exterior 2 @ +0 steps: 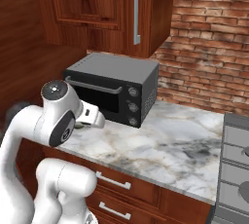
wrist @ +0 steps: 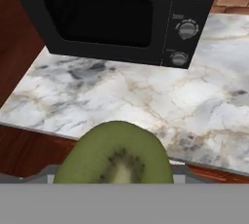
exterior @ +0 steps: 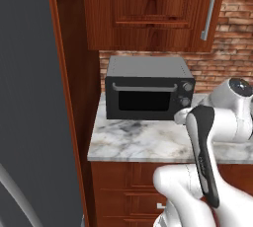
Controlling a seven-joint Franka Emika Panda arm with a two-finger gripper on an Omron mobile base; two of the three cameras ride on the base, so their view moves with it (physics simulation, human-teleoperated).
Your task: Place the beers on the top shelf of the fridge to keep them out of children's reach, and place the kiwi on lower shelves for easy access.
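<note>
You're looking at one kiwi (wrist: 115, 155) in the hand view, sitting right at the gripper, low and centred, above the marble counter (wrist: 146, 101); its cut face is pointing back at the camera, green flesh, pale core ringed by dark seeds; its long axis is running toward the camera. Fingertips are hidden behind it, so you can't tell whether the jaws are clamping it or standing apart. One black countertop oven (exterior: 148, 90) is sitting on the counter, three knobs down its right side, one bar handle; one grey fridge door (exterior: 29, 97) is standing at the left of the left base view.
</note>
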